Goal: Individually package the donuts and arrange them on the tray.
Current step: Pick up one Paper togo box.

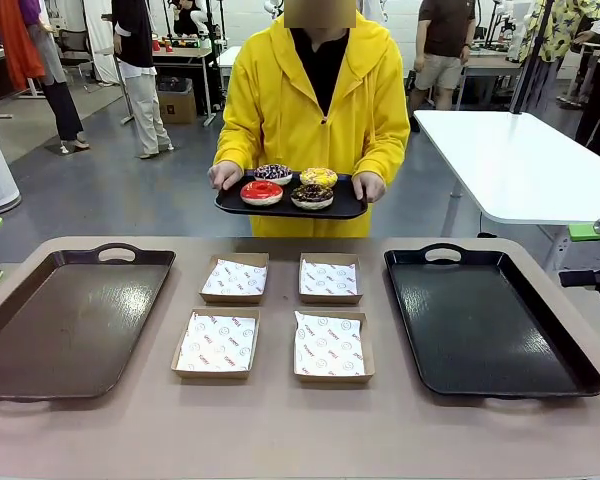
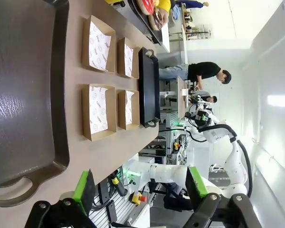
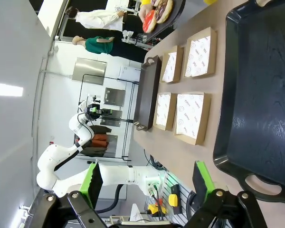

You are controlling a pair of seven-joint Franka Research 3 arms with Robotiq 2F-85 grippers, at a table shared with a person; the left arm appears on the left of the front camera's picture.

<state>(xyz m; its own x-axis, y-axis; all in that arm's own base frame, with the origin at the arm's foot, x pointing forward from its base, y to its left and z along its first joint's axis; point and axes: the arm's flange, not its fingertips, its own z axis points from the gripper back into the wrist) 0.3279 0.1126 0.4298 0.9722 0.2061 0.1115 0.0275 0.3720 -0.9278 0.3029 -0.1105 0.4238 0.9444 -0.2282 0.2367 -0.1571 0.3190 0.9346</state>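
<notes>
Awaiting your pick: four glazed ring donuts (image 1: 261, 190), offered on a person's small black tray (image 1: 352, 209) beyond the bench (image 1: 280, 430); paper-lined cardboard boxes (image 1: 218, 345) open to receive them; left gripper (image 2: 140, 184) and right gripper (image 3: 147, 179) fingers wide, empty.

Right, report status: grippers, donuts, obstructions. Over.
Left gripper open, right gripper open, both holding nothing. Four donuts on black tray in person's hands, beyond the table; none boxed. Boxes unobstructed.

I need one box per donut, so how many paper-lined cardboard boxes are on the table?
4, in a two-by-two block on the table: far-left box, far-right box, near-left box, near-right box. None appears hidden.
</notes>
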